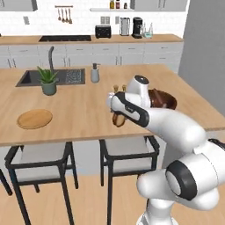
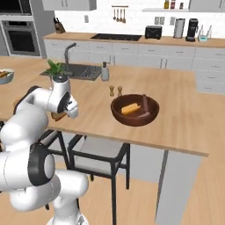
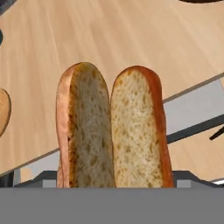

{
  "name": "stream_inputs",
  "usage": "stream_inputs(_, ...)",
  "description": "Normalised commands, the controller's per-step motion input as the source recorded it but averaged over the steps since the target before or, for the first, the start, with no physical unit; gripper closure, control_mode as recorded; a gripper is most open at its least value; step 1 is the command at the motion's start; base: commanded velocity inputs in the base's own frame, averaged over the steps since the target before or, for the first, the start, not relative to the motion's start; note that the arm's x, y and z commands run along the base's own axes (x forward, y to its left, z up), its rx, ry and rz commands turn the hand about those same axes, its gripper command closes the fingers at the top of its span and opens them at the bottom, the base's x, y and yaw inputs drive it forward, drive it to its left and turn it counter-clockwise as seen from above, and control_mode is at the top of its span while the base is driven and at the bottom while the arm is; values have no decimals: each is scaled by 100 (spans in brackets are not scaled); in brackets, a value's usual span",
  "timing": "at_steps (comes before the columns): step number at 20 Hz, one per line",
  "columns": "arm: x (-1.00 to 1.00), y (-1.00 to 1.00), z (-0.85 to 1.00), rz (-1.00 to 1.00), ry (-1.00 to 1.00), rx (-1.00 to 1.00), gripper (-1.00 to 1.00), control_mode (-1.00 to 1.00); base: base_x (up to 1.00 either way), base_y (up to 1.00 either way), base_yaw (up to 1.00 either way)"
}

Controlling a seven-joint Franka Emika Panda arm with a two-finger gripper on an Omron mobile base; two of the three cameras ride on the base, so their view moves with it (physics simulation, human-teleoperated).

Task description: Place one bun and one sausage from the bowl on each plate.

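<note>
A split bun, cut faces up, fills the middle of the hand view, and my gripper is shut on it. It hangs just above the counter's front edge, seen as the bun under the hand. To the right stands the dark wooden bowl, holding another bun and a sausage; my arm hides part of the bowl in the left base view. Far to the left lies the flat tan wooden plate; its edge shows left of the held bun.
A sink with a faucet, a potted plant and a soap dispenser stand at the counter's back. Two shakers sit behind the bowl. A pale fruit bowl is far left. Stools stand below the front edge.
</note>
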Motion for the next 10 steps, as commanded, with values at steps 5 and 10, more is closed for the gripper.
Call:
stream_inputs(5,0,0,0,0,0,0,100,100,0,100,2)
stream_inputs(10,0,0,0,0,0,0,100,100,0,100,1)
